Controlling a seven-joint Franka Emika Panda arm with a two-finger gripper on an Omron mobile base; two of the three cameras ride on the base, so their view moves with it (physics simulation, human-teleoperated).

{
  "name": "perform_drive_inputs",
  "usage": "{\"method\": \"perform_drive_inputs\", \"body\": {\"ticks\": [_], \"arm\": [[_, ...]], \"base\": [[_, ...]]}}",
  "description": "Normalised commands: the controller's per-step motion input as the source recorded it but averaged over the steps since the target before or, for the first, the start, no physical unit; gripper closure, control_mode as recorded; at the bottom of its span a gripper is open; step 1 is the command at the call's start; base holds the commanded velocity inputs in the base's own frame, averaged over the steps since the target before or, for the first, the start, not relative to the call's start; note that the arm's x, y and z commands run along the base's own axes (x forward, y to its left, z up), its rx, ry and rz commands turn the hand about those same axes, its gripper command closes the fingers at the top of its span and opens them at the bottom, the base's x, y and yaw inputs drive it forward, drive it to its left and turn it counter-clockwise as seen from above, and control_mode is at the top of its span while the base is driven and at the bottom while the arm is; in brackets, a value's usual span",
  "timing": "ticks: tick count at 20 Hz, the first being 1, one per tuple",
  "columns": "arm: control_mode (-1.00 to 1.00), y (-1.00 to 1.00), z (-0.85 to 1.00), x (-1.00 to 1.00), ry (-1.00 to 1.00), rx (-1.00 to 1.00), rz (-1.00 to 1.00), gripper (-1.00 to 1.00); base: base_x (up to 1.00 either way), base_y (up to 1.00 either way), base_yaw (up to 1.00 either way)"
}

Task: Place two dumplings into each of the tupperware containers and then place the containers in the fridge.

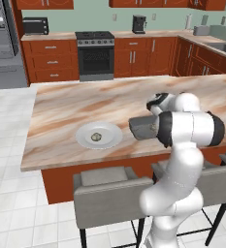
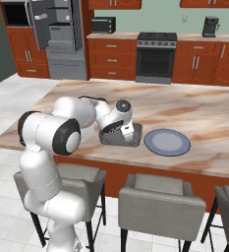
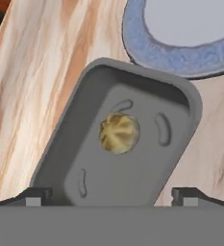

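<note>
Right over the grey tupperware container [image 3: 128, 144] the jaws hang spread wide with nothing in them, tips either side of its near end. One tan dumpling [image 3: 119, 133] sits loose in the middle of that box. Just beside the container on the marble tabletop [image 2: 204, 110] is a blue-rimmed plate [image 2: 167, 142], and another dumpling [image 1: 97, 136] is on a separate white plate. Fridge [image 2: 57, 29] stands open across the kitchen.

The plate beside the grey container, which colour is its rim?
Blue-grey rim on the plate, paler centre; the hand view shows it best.
</note>
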Motion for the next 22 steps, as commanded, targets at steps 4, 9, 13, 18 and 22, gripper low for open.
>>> {"method": "perform_drive_inputs", "body": {"ticks": [4, 9, 13, 18, 22], "arm": [[-1.00, 0.77, 0.72, -0.44, 0.00, -0.29, 0.32, -1.00], [-1.00, 1.00, 0.75, -0.24, 0.00, -0.24, 0.25, -1.00], [-1.00, 1.00, 0.77, -0.29, 0.08, -0.23, 0.17, -1.00], [-1.00, 1.00, 0.60, -0.37, 0.18, -0.18, 0.21, -1.00], [-1.00, 0.97, 0.47, -0.36, 0.22, -0.18, 0.31, -1.00]], "base": [[0.00, 0.00, 0.00], [0.00, 0.00, 0.00], [0.00, 0.00, 0.00], [0.00, 0.00, 0.00], [0.00, 0.00, 0.00]]}}
